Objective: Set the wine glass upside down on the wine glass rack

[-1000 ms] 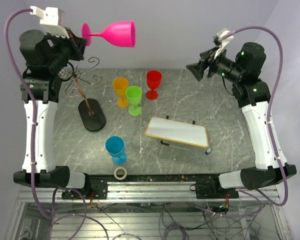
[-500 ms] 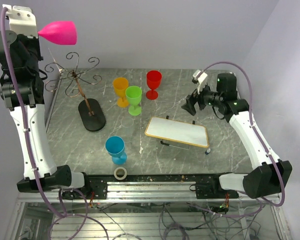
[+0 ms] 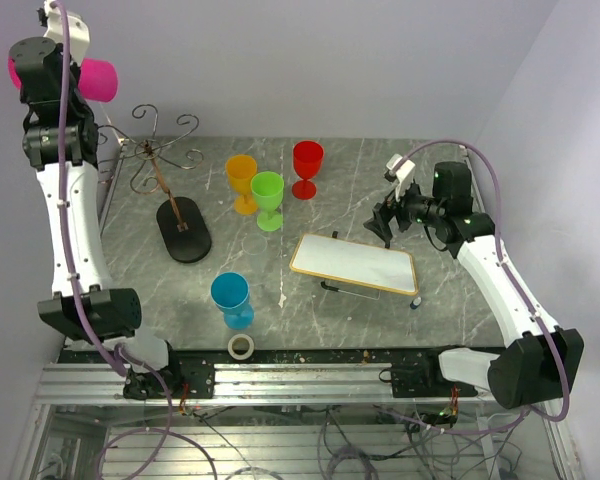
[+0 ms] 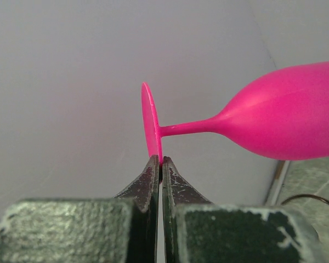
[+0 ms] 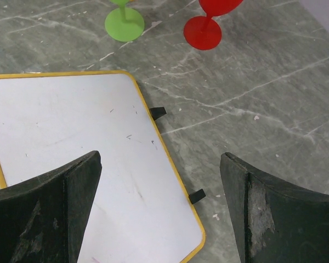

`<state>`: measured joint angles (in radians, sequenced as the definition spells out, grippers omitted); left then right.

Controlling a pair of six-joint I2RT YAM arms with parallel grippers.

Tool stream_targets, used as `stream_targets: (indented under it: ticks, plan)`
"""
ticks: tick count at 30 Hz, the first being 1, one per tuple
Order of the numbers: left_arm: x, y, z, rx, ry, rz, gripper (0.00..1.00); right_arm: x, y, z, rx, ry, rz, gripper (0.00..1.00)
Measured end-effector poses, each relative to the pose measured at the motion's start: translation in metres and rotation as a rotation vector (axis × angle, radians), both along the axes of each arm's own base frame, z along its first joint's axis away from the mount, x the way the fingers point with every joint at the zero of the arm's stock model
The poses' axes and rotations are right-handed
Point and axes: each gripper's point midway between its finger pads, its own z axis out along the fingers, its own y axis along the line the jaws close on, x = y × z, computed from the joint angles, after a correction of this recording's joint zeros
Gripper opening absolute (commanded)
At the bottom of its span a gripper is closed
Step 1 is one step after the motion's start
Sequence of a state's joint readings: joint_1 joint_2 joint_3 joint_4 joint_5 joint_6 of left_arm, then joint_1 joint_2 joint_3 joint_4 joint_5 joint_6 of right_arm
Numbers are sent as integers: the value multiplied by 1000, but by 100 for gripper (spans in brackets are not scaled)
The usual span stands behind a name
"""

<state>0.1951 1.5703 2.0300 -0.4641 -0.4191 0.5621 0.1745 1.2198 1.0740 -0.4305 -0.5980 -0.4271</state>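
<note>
Left tool (image 4: pixel 160 161) tight on wine glass (image 4: pixel 285 118) before pale wall (image 4: pixel 71 66), right tool (image 5: pixel 160 159) wide above marble table (image 5: pixel 274 82)

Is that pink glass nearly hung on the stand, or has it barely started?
Done: the glass is picked up. In hand: the left hand pinches the pink wine glass by the rim of its foot, in the air and roughly on its side, up beside the wine glass rack. Left: turn it bowl-down and hang it on the empty rack.

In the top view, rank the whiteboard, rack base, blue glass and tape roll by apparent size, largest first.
1. whiteboard
2. rack base
3. blue glass, only slightly smaller than the base
4. tape roll
</note>
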Motion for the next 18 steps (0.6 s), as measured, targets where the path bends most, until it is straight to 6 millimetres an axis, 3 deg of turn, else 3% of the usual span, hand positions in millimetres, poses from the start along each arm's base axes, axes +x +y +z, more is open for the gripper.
stream_targets:
  ticks: [10,18]
  plan:
    - [43,14,-10,147,84,9,7,1,-1,-6,0,2,-3,89]
    - [73,-6,-41,315,236,-95,7,3,-2,-7,-2,-3,-8,89]
